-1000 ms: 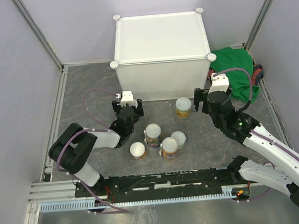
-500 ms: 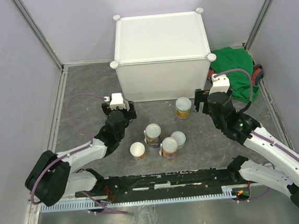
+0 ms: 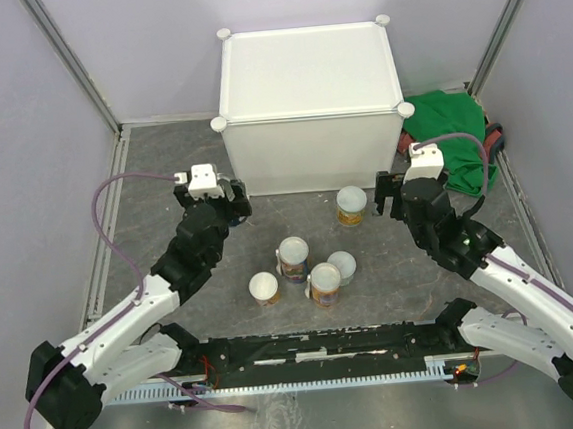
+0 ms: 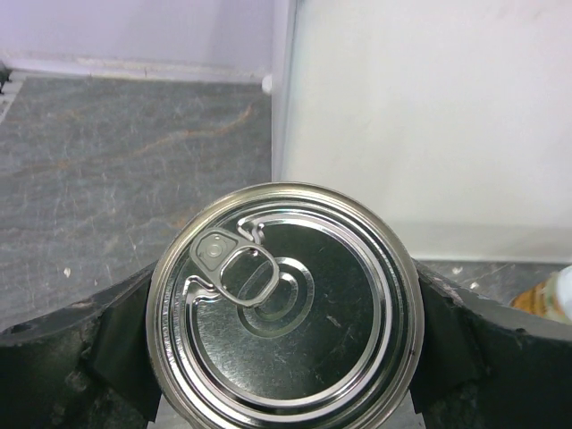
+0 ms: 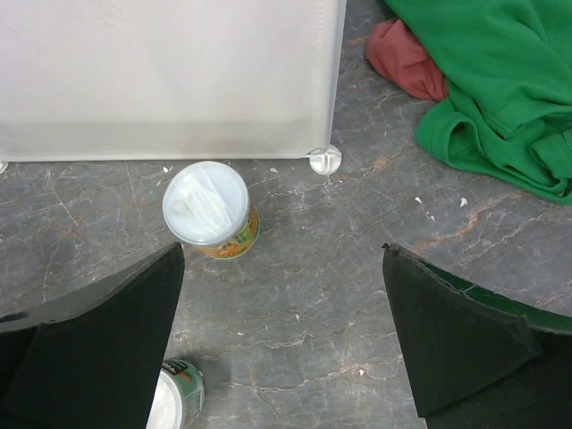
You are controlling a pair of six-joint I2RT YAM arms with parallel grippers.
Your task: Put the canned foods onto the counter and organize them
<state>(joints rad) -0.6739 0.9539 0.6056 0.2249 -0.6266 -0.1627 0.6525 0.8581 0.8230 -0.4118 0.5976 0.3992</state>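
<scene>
My left gripper (image 3: 209,194) is shut on a can with a silver pull-tab top (image 4: 281,308), its fingers (image 4: 98,349) pressed on both sides. It is held near the left front corner of the white counter (image 3: 305,82), whose front wall fills the upper right of the left wrist view (image 4: 429,116). My right gripper (image 3: 397,191) is open and empty (image 5: 281,259) above the floor. A yellow-labelled can with a pale lid (image 3: 352,206) stands just ahead of it (image 5: 206,206), before the counter wall (image 5: 170,71). Several more cans (image 3: 293,257) stand grouped on the floor; one of them, green-labelled (image 5: 174,398), shows in the right wrist view.
A green cloth (image 3: 450,130) lies right of the counter, over a red cloth (image 5: 407,58). Grey walls close in the left, right and back. The black rail (image 3: 318,347) with the arm bases runs along the near edge.
My left arm has stretched out and swung left and away with the can, from near the can group to the counter's left front corner. The right arm has hardly moved.
</scene>
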